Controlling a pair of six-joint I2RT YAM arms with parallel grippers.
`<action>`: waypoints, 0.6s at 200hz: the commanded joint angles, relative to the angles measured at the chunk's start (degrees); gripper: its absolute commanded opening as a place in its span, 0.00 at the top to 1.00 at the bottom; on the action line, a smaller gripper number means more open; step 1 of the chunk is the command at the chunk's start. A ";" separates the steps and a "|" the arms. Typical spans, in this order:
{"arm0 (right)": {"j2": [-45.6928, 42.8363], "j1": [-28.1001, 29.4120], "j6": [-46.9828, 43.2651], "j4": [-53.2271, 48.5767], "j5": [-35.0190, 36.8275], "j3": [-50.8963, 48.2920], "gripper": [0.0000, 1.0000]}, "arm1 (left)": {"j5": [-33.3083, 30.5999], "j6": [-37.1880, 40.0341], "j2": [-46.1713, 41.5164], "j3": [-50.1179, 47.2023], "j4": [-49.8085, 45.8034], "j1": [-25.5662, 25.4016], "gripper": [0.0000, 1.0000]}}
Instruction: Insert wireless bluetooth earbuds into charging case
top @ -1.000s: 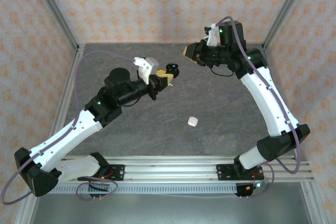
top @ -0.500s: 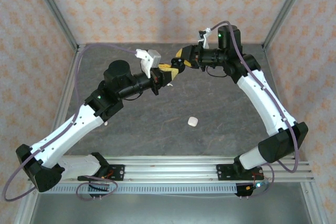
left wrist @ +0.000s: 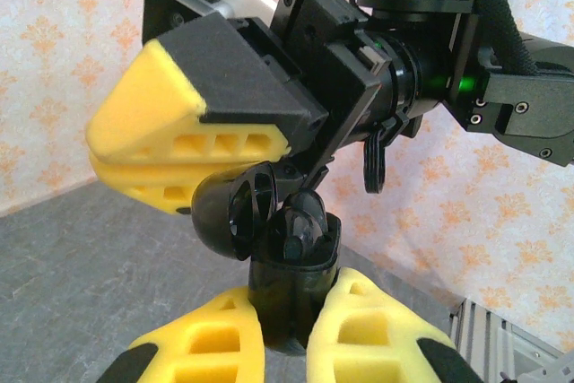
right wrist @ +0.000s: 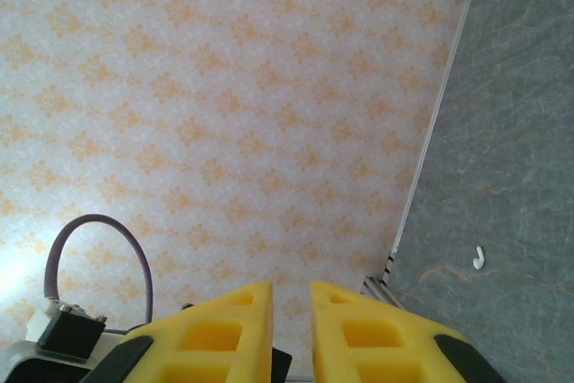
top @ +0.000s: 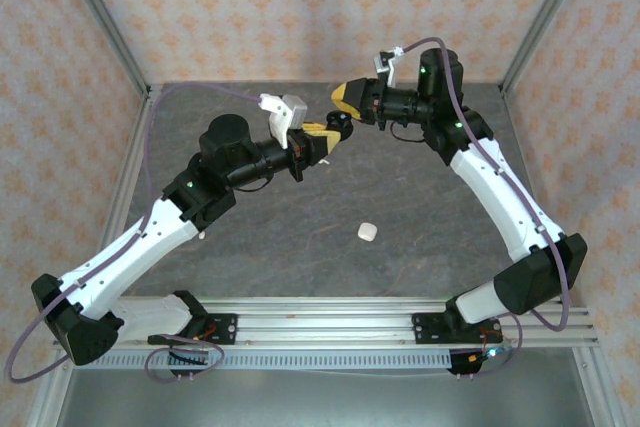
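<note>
Since a second ago the right arm has moved in slightly, and its fingers now hover close over the left arm's load instead of a little apart from it.

On the left, the left fingers (left wrist: pixel 211 338), yellow foam pads, are clamped on the lower body of a small glossy black plastic charging case (left wrist: pixel 282 302), one pad on each side. They hold it upright above the grey stone-patterned worktop (top: pixel 420 247). The case's round hinged lid (left wrist: pixel 229 217) is flipped open to the left. What looks like a glossy black plastic earbud (left wrist: pixel 303 221) sits in the case's mouth, above the left fingertips.

Just over the open lid lie the right fingers (left wrist: pixel 134 109), drawn almost together with only a thin slit between them. I see nothing held there. Whether they touch the lid I cannot tell.

Further right and nearer the arm bases, a rounded white pebble-like case (top: pixel 367 232) rests alone on the worktop. The right wrist view catches a tiny white plastic earbud (right wrist: pixel 478 258) lying on the worktop near the foot of the wall, well apart from both pairs of fingers.
</note>
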 commanded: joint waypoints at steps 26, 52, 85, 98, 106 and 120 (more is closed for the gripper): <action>-3.17 -0.20 2.39 5.70 -3.70 -1.52 0.82 | -2.63 0.00 -0.02 2.05 -2.57 -0.35 1.00; -3.84 -0.22 6.00 8.48 -5.36 -2.38 0.81 | -3.37 -0.04 0.05 2.06 -3.32 -0.41 1.00; -3.96 -0.27 7.92 8.39 -8.34 -1.65 0.81 | -3.94 -0.09 0.28 1.61 -2.56 -0.40 1.00; -4.06 -0.22 5.96 5.72 -8.60 -0.88 0.81 | -3.55 -0.13 0.54 1.52 -1.51 -0.35 1.00; -4.02 -0.22 3.02 1.60 -7.54 0.03 0.81 | -2.93 -0.09 0.81 1.66 -0.83 -0.34 1.00; -3.56 -0.58 -2.30 -7.21 -4.34 2.39 0.78 | -1.10 0.38 1.57 2.19 -0.50 -0.37 1.00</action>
